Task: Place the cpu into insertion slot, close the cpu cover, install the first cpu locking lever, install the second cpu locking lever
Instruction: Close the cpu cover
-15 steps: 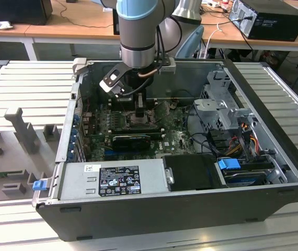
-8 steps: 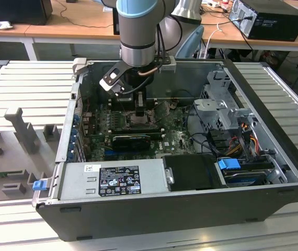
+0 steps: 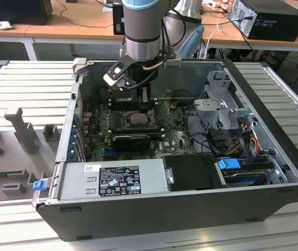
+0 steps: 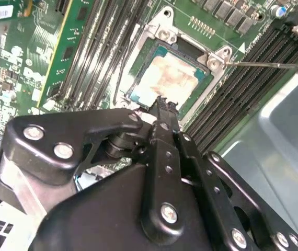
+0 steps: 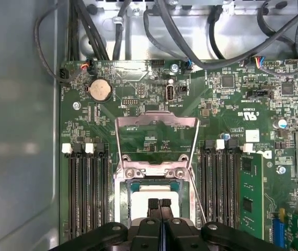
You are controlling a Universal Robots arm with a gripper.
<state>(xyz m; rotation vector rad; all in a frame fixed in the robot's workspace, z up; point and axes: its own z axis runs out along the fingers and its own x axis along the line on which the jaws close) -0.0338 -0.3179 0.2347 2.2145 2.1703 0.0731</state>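
Inside the insertion slot sits the cpu; cpu cover raised.

In the first wrist view the gripper covers part of the cpu, and the picture's edge cuts off the insertion slot. In the exterior view the arm hides the circuit board behind the insertion slot; the cpu there is too small to tell.
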